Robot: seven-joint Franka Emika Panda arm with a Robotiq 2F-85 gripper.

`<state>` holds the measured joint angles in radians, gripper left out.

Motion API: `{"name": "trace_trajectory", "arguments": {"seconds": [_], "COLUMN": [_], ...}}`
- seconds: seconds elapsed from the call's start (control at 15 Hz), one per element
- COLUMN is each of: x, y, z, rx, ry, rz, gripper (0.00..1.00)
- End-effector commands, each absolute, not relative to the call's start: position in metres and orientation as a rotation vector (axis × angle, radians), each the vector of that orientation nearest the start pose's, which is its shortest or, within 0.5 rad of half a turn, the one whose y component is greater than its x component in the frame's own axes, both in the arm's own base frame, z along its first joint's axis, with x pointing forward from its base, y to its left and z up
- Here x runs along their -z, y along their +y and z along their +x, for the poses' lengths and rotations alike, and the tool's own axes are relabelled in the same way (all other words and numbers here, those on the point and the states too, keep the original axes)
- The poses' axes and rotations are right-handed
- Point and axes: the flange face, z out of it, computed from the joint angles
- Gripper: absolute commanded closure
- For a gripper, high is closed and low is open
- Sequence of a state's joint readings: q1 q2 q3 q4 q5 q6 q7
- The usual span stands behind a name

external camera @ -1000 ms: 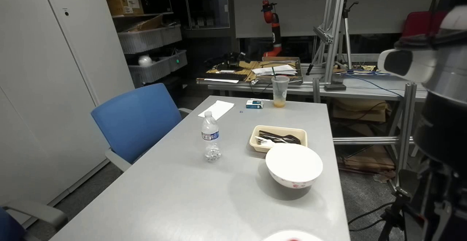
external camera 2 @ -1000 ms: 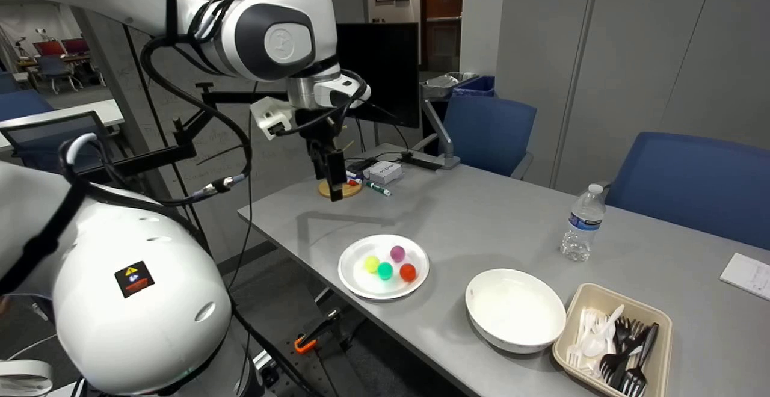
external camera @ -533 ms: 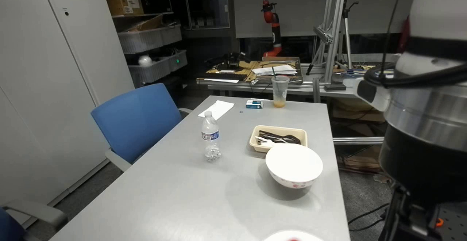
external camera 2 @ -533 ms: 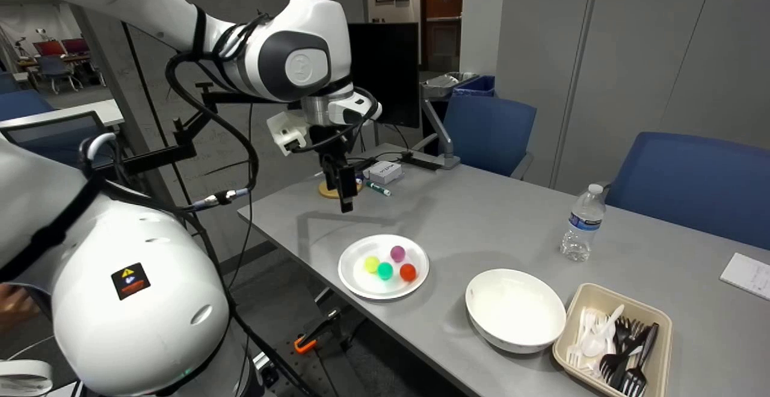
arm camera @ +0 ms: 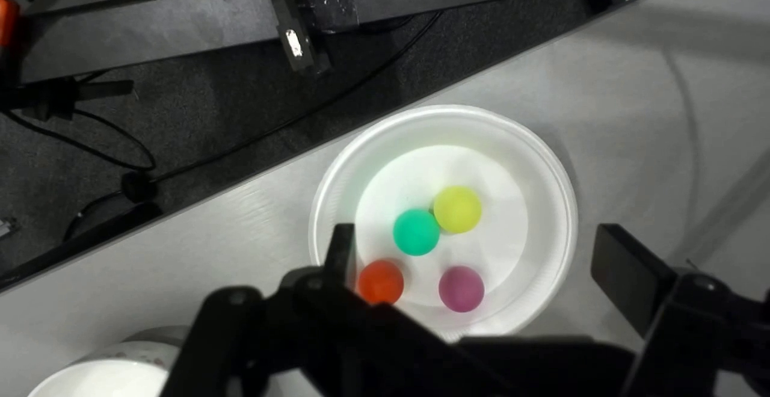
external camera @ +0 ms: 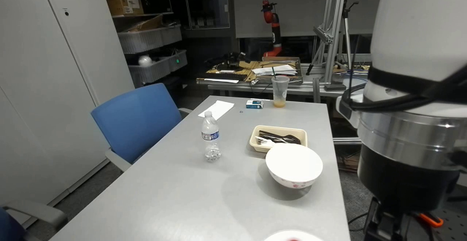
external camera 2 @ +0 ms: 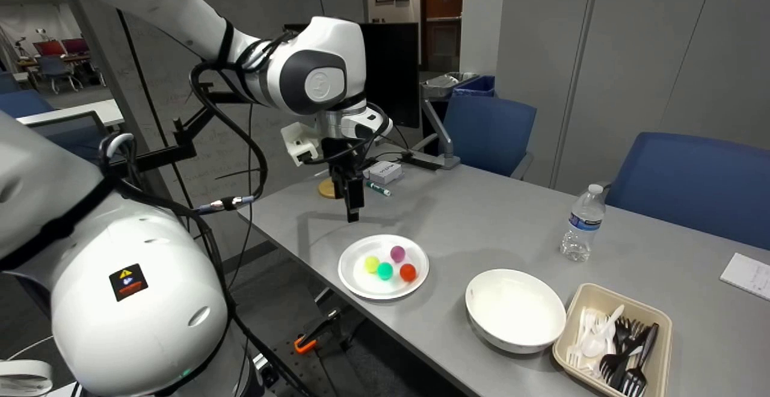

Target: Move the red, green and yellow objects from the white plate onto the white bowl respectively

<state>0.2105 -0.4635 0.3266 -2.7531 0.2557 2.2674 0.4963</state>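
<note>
On the white plate lie a red ball, a green ball and a yellow ball. From the wrist view, green and yellow touch, while the red ball is partly hidden behind the left finger. My gripper is open above the plate with nothing held; an exterior view places its fingertips over the plate's far side, apart from it. The white bowl stands beside the plate, without contents. Only the edge of the plate enters an exterior view.
A purple ball shares the plate. Past the bowl sits a beige tray of plastic cutlery, close to it. A water bottle stands upright farther across the table. A marker and white box lie behind the gripper.
The arm has come down and shifted toward the plate, lowering the gripper. Its jaws stay open. The balls, plate and bowl have not moved.
</note>
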Motion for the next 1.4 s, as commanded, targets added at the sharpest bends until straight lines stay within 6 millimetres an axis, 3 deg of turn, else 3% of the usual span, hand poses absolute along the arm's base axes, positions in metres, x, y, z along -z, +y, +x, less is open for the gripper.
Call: {"name": "trace_trajectory", "arguments": {"seconds": [0.0, 0.6, 1.2, 1.33], "x": [-0.345, -0.325, -0.317, -0.319], "y": [0.182, 0.203, 0.198, 0.2], "z": [0.313, 0.309, 0.307, 0.323], "rx": [-0.081, -0.068, -0.144, -0.099], "ry": [0.253, 0.183, 0.176, 0.186], "rz": [-3.103, -3.128, -3.137, -3.137], "gripper": [0.0, 0.0, 0.0, 0.0]}}
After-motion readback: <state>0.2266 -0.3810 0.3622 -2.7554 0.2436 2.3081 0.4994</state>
